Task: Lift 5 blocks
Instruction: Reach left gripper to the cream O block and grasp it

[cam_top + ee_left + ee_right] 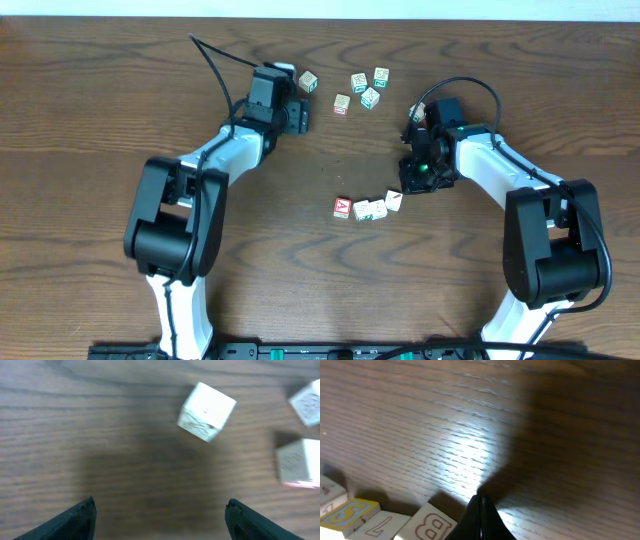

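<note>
Blocks [370, 97], small cream wooden alphabet cubes with coloured prints, lie scattered on the brown wooden worktop [100, 90], likely light, rigid and smooth, best pinched across opposite flat faces; left end effector [160, 505] spread before one, right end effector [481, 510] pressed together, empty.

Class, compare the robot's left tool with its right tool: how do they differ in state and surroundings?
The left tool stands open, fingers wide apart; the right tool is shut, fingertips together. The left tool faces a cream wooden cube ahead of it; the right tool sits beside a cream wooden block printed B. Both are black and hold nothing.
</note>
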